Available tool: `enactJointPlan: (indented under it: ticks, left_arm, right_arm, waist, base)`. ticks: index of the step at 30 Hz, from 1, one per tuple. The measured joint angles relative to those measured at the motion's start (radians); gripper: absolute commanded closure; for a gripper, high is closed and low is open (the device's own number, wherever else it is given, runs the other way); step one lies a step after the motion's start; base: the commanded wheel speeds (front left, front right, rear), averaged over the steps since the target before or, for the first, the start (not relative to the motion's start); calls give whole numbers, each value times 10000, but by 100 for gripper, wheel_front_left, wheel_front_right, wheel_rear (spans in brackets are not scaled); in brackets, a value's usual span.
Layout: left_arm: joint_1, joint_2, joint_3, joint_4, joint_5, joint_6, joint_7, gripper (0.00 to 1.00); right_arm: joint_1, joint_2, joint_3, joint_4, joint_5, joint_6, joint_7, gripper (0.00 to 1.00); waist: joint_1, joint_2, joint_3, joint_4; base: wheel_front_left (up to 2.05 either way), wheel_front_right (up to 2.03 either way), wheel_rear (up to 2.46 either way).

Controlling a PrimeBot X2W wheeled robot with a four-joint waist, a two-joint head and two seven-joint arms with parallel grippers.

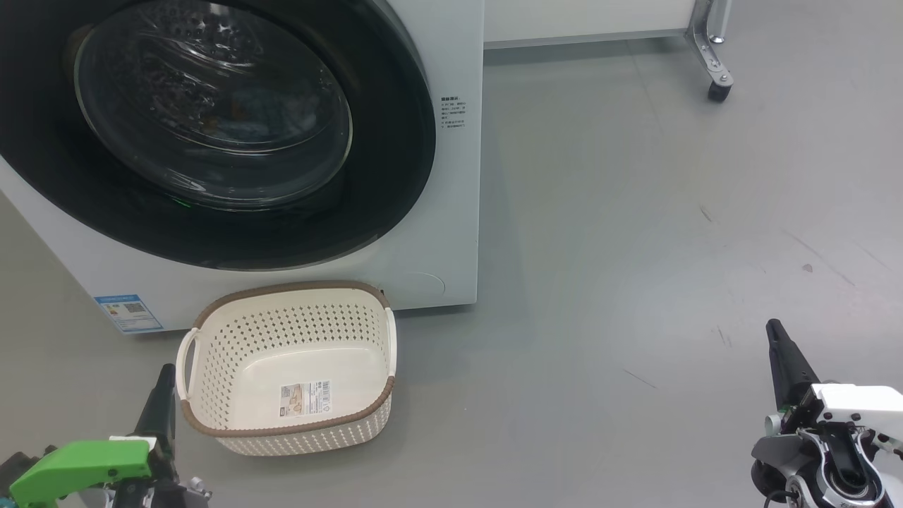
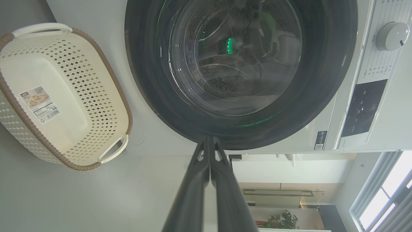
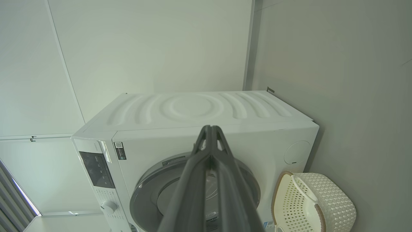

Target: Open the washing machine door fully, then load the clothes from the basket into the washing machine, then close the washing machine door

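The white washing machine (image 1: 455, 212) stands at the upper left. Its round black-rimmed washing machine door (image 1: 211, 120) lies flush against the front, and the drum shows dimly through the glass. On the floor just before it sits the cream basket (image 1: 289, 288), holding nothing but its label sticker. The clothes are hidden. My left gripper (image 1: 166, 374) is shut and empty, right beside the basket's left handle. In the left wrist view this gripper (image 2: 209, 139) points at the door's rim (image 2: 289, 122), with the basket (image 2: 106, 67) to one side. My right gripper (image 1: 775, 328) is shut and empty, far right over bare floor.
Grey floor (image 1: 635, 247) spreads to the right of the machine. A metal leg on a caster (image 1: 718, 88) stands at the back right. The machine's control panel and knob (image 2: 391, 35) sit above the door. Grey floor lies close beside the basket (image 3: 334, 199) in the right wrist view.
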Motion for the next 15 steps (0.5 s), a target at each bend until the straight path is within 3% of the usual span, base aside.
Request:
enactJointPlan:
  ticks: [15]
  left_arm:
    - [0, -8, 10, -6, 0, 0, 0, 100]
  right_arm:
    - [-1, 12, -31, -2, -4, 0, 2, 100]
  waist:
    - [-1, 0, 0, 0]
  base:
    - [0, 0, 0]
